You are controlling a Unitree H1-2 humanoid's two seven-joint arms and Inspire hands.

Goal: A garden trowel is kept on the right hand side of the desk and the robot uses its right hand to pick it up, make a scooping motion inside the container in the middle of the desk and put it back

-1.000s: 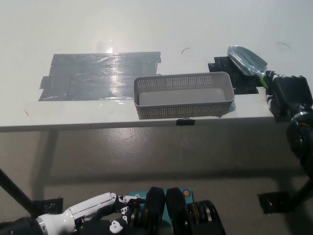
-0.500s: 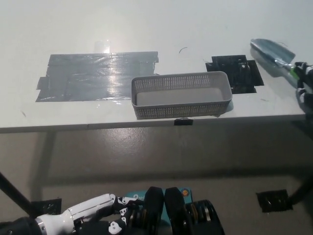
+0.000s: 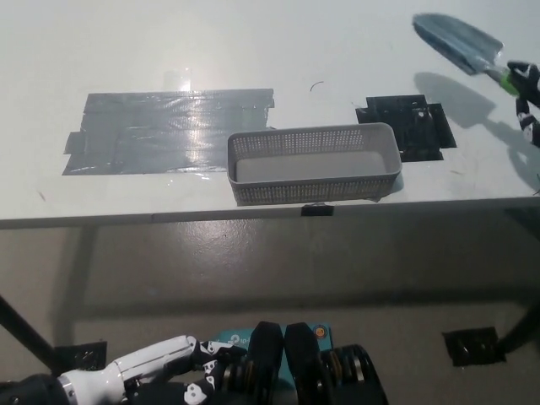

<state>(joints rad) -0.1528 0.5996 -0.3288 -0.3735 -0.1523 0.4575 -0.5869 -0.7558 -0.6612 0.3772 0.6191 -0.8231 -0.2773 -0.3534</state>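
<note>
Aloft in the right hand (image 3: 525, 89), the grey-bladed trowel (image 3: 456, 40) shows a green neck.

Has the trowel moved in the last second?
Yes. The trowel, in the right hand, has moved off the black tape patch toward picture top right, away from the basket.

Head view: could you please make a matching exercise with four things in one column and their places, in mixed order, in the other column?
1. trowel
2. basket
3. grey tape
4. left hand

a. lower left, below the edge of the desk
b. upper right, held by the right hand
c. middle of the desk, near its front edge
d. flat on the desk, left of the basket

Pairs: 1-b, 2-c, 3-d, 4-a.
</note>
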